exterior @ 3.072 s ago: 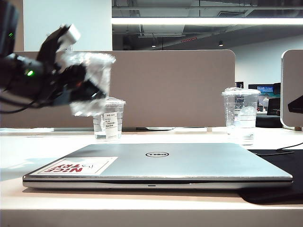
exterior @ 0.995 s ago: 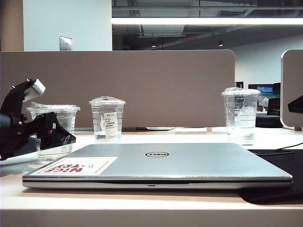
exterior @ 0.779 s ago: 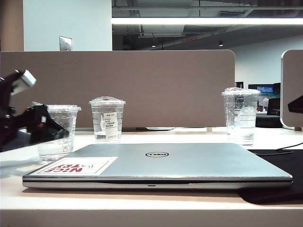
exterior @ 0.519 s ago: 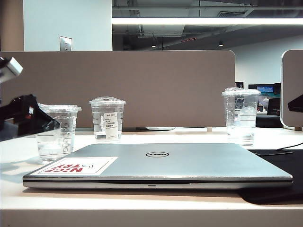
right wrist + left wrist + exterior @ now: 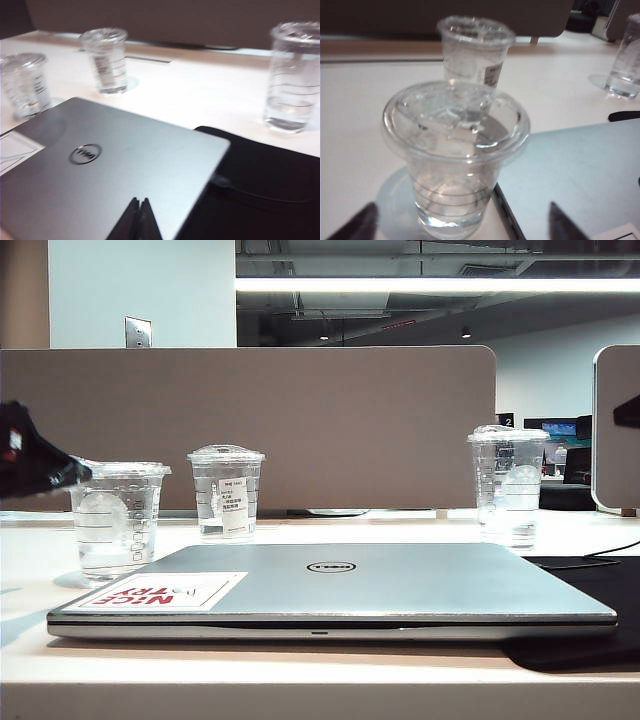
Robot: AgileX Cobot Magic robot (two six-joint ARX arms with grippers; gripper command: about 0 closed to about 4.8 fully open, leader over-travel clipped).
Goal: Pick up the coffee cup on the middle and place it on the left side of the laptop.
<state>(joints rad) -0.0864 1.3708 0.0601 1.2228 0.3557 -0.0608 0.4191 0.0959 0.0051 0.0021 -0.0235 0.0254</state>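
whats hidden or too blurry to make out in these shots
- Left gripper: left wrist view shows only two dark fingertips, open, apart from the coffee cup; exterior view's left edge cuts it off.
- Right gripper: right wrist view shows only shut tips over the laptop; exterior view shows just a dark bit at the right edge.
- Labelled cup: print too small to read.

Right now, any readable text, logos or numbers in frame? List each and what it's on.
"DELL": round logo on the laptop lid.
"NICE TRY": red-and-white sticker on the lid's corner, upside down; smaller print is unreadable.
"2": small sign behind the partition.
White paper label on the middle cup: print too small to read.
The coffee cup left of the laptop: faint round emblem and lines, no legible words.
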